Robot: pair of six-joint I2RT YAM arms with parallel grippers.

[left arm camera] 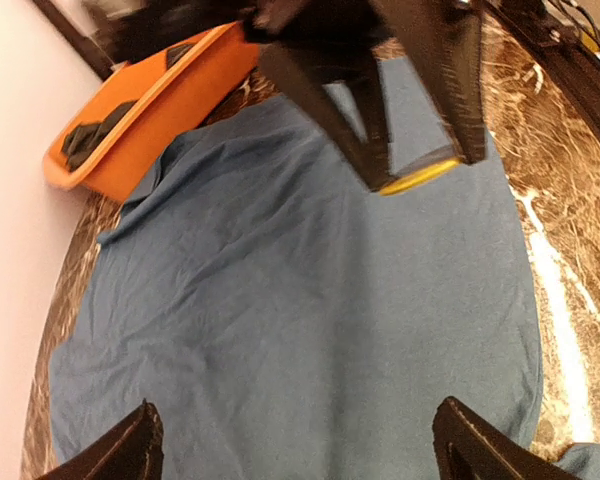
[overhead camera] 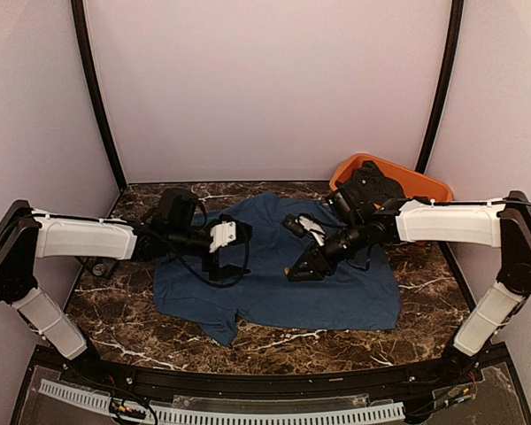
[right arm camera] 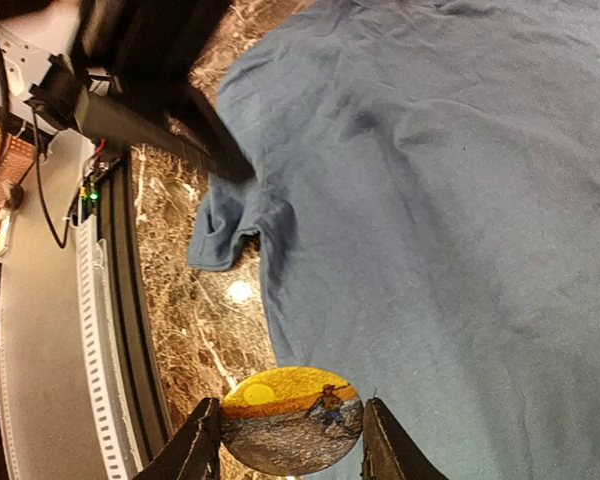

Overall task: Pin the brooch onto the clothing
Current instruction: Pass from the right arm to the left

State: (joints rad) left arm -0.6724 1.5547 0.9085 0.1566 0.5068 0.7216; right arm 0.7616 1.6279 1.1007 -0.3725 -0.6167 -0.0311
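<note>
Marble counter carries a navy T-shirt; right gripper clamps the round brooch, left gripper stands spread apart.

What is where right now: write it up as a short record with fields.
shirt: dark blue, spread out on the marble table
brooch: round, picture on its face, not pinned
right claw: closed on the brooch's edges, above the shirt
left claw: open, empty, above the shirt
tub: orange, far right corner, beside the shirt
</note>
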